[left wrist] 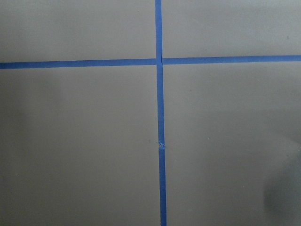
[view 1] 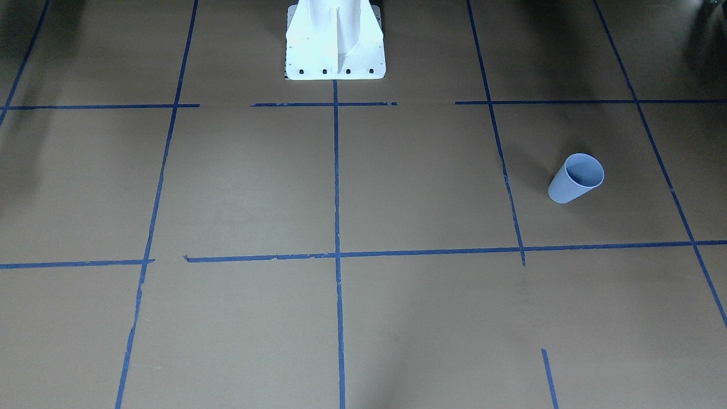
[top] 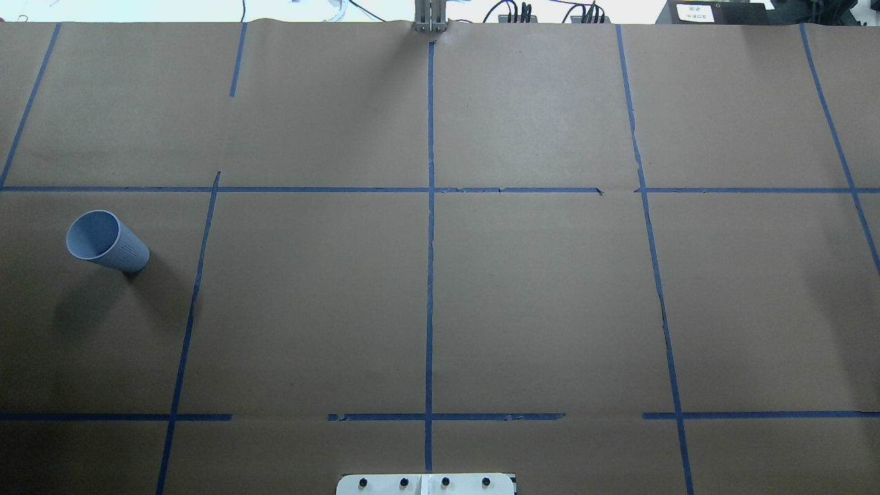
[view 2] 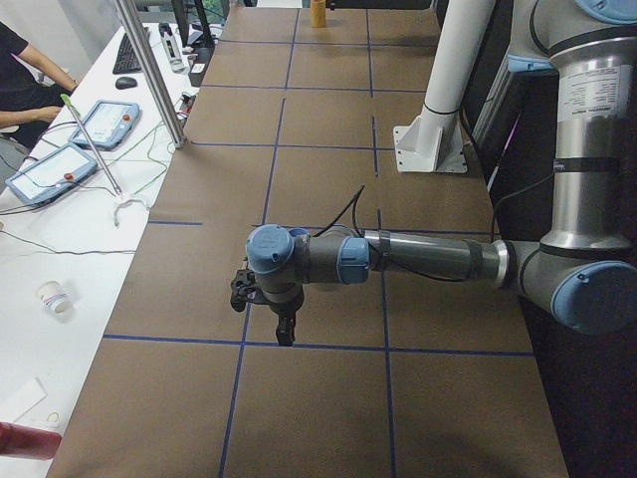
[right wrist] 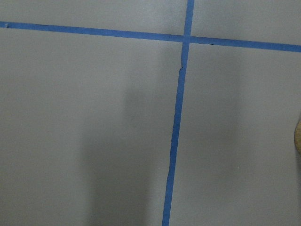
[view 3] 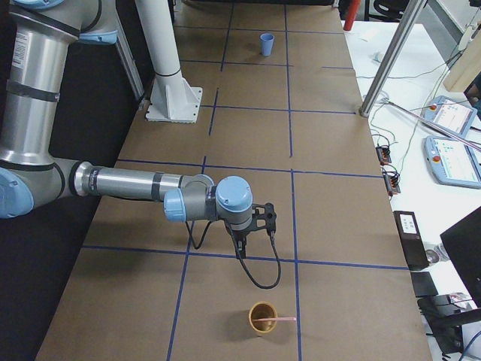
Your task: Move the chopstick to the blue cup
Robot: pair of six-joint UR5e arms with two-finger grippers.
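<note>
Because the chopstick [view 3: 283,320], propped in a tan cup [view 3: 259,331] near the right claw [view 3: 240,254] (jaws apart or together, you cannot tell), looks light, stiff and slippery, pinch its protruding end firmly; the blue cup [view 3: 266,43] stands well apart on that claw's other side.

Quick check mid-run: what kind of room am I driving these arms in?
Most likely a robotics lab test cell: a paper-covered table gridded with blue tape, a robot arm near a white pedestal, and teach pendants on the side bench.
</note>
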